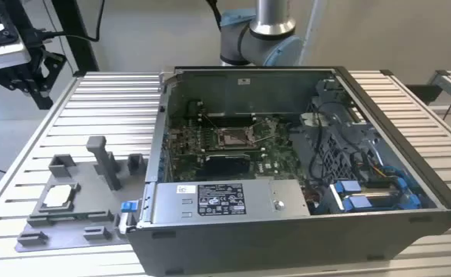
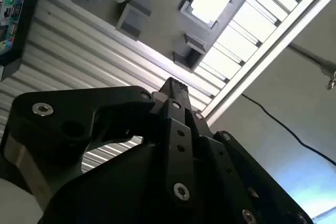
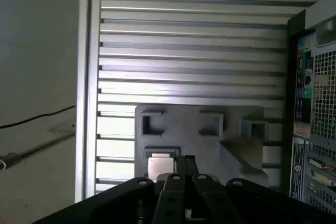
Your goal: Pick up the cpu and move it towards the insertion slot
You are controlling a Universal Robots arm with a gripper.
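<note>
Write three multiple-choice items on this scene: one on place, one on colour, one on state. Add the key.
1. The fixture plate lies: A) at the exterior view's left of the computer case B) at its right C) on top of it
2. The fixture plate is: A) red B) grey C) yellow
3. The cpu is: A) lifted in the air B) resting on the fixture plate C) inside the case

Key: 1 A, the plate sits beside the case on that side; 2 B, it is plain grey; 3 B, it lies flat there and the gripper holds nothing.
</note>
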